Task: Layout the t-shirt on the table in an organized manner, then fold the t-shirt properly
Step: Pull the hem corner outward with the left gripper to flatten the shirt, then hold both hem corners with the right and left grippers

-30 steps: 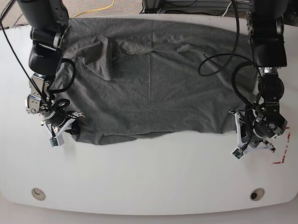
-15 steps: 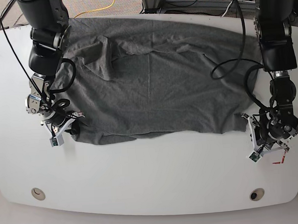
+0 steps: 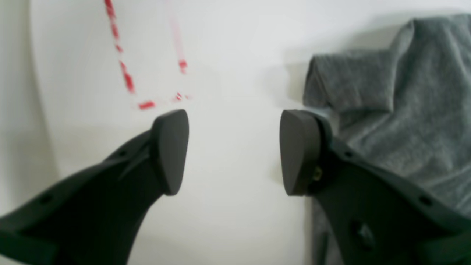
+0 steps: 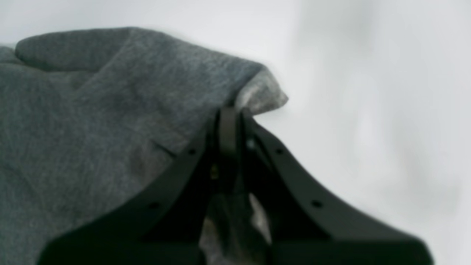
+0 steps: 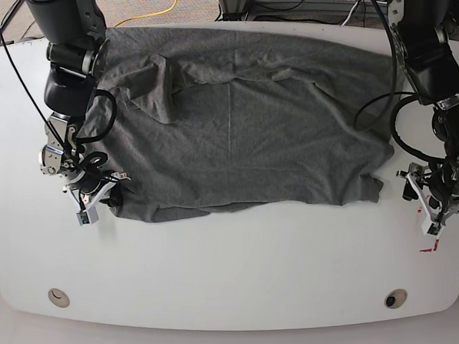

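The heather-grey cotton t-shirt (image 5: 242,125) lies spread across the rear half of the glossy white table (image 5: 242,271), between the right gripper (image 5: 92,204) and left gripper (image 5: 435,207).

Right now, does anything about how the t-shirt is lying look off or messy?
Yes. The t-shirt is spread but not flat: a bunched fold sits near its upper left, and the bottom hem is wavy. The right claw pinches one corner.
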